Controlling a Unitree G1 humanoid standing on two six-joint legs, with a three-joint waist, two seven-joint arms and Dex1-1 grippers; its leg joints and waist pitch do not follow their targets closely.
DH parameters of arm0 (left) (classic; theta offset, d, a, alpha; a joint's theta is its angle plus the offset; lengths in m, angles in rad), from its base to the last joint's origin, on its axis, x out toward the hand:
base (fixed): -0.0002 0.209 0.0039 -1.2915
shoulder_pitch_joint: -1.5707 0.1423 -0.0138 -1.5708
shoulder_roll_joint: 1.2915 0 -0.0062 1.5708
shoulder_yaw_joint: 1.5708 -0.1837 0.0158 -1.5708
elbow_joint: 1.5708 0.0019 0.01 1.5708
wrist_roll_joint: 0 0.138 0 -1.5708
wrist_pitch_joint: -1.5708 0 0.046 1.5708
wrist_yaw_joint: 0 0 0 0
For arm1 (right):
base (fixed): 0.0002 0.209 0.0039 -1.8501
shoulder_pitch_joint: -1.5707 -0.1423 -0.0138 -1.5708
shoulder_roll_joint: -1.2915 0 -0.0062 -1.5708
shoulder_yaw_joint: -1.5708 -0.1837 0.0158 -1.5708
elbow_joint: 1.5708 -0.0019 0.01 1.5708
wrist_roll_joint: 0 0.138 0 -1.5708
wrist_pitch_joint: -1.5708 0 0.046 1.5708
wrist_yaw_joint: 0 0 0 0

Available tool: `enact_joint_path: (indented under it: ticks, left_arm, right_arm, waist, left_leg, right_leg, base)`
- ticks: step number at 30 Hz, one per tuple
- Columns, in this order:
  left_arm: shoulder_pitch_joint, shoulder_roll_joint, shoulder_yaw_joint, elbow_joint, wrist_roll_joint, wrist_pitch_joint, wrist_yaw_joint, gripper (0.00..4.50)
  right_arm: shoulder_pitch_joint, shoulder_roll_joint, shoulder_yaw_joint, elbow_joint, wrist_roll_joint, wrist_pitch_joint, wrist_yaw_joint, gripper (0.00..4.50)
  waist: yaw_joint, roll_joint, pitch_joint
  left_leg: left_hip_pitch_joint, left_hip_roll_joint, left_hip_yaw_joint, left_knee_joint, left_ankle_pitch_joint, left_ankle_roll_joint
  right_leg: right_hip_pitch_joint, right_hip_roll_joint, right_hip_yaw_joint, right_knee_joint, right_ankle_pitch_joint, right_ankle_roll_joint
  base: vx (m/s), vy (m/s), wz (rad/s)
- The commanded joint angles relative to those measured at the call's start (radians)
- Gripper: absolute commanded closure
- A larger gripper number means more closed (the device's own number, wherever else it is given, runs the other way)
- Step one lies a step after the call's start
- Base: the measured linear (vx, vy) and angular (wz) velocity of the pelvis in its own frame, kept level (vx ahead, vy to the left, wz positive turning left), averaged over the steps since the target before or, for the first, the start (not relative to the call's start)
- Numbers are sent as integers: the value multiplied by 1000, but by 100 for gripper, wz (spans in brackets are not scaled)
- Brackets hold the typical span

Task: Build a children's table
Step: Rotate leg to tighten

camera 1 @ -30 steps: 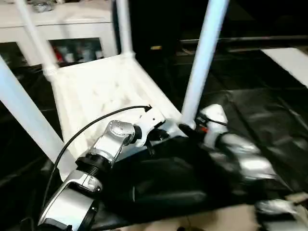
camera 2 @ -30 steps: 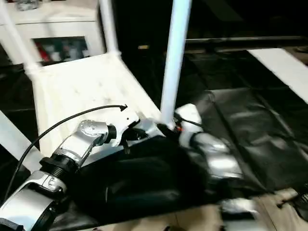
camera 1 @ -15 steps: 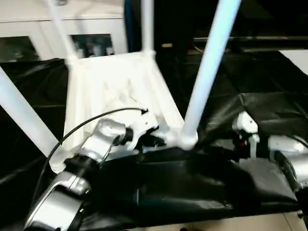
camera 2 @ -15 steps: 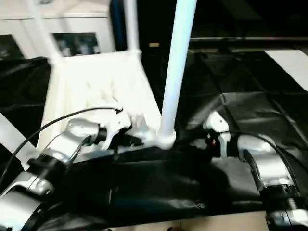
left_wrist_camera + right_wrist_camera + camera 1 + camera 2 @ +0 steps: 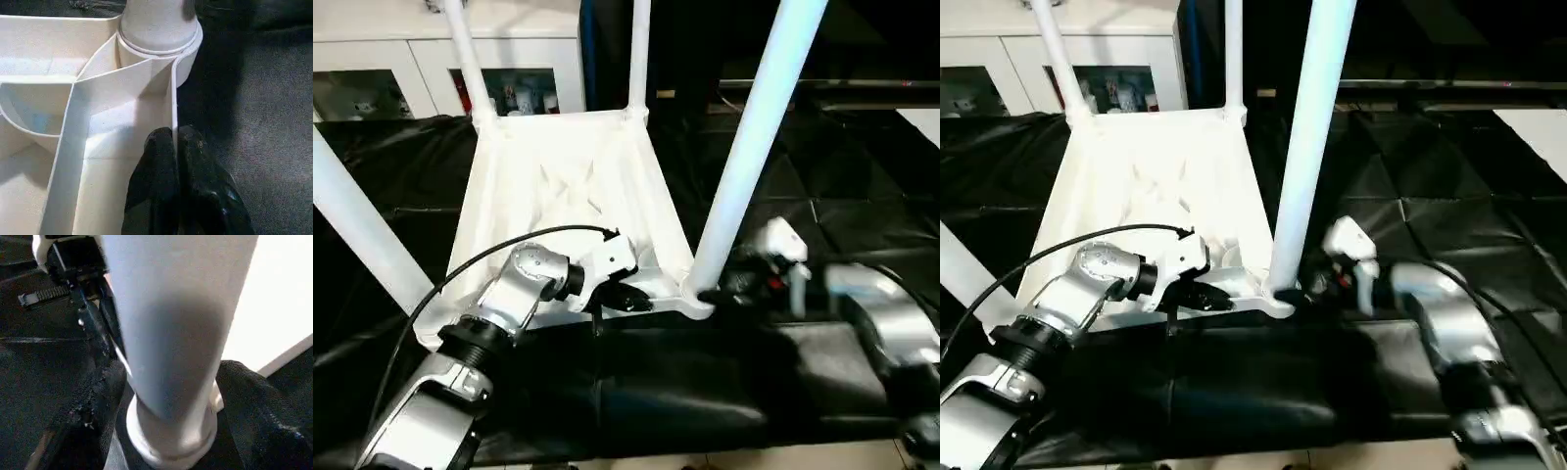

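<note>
The children's table lies upside down on a black sheet, its ribbed white top (image 5: 568,186) facing up with four white tube legs standing in the corner sockets. My left gripper (image 5: 175,142) is shut on the top's near rim, close to the near right socket (image 5: 159,44); the same gripper (image 5: 641,302) shows from above. The near right leg (image 5: 754,137) rises steeply. My right gripper (image 5: 724,286) is open at that leg's base, and the leg (image 5: 176,333) stands very close in front of it.
The black sheet (image 5: 862,196) covers the ground around the table. A white cabinet with glass doors (image 5: 372,59) stands behind it. The near left leg (image 5: 357,230) slants out past my left forearm. Pale floor (image 5: 705,460) shows along the front edge.
The camera has shifted. My right gripper, a hand's width from the near right leg half a second ago, is now at its base. The left gripper stays on the rim.
</note>
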Motion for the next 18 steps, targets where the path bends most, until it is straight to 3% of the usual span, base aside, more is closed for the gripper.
enact_joint_path:
  ticks: [1,4,13,16,17,18]
  left_arm:
    - [14,5,-42,-1,19,9,-37,450]
    - [15,5,-44,-4,18,12,-34,450]
    - [18,4,-31,5,29,26,23,450]
    - [-2,-41,-3,59,57,33,170,450]
    - [-5,-59,4,67,60,41,207,450]
    - [-6,-66,6,70,61,46,221,450]
  right_arm:
    - [-9,-2,4,13,-19,-2,-14,148]
    - [-14,0,1,21,-16,4,-14,185]
    - [-8,37,19,40,-25,8,-62,250]
    - [-5,137,2,120,-98,1,-322,254]
    - [-4,172,-17,142,-101,11,-400,256]
    - [-4,188,-27,151,-100,17,-434,256]
  waist:
    - [-5,-10,-63]
    - [-4,-14,-64]
    - [-5,-17,-61]
    - [-14,-15,-53]
    - [-27,-13,-46]
    - [-33,-14,-47]
  left_leg:
    - [3,14,7,-56,-163,83]
    - [1,13,8,-54,-148,90]
    - [0,12,8,-55,-161,86]
    - [2,10,7,-61,-210,59]
    - [9,6,3,-66,-277,24]
    - [12,3,2,-66,-299,17]
  right_leg:
    - [55,-43,40,-55,-212,-227]
    - [58,-42,40,-49,-171,-238]
    - [57,-43,39,-55,-235,-217]
    - [51,-45,38,-68,-327,-192]
    - [46,-44,32,-84,-460,-148]
    - [45,-44,30,-89,-498,-132]
  base:
    - [0,0,0]
    - [0,0,0]
    - [0,0,0]
    - [0,0,0]
    - [0,0,0]
    - [-52,-4,-4]
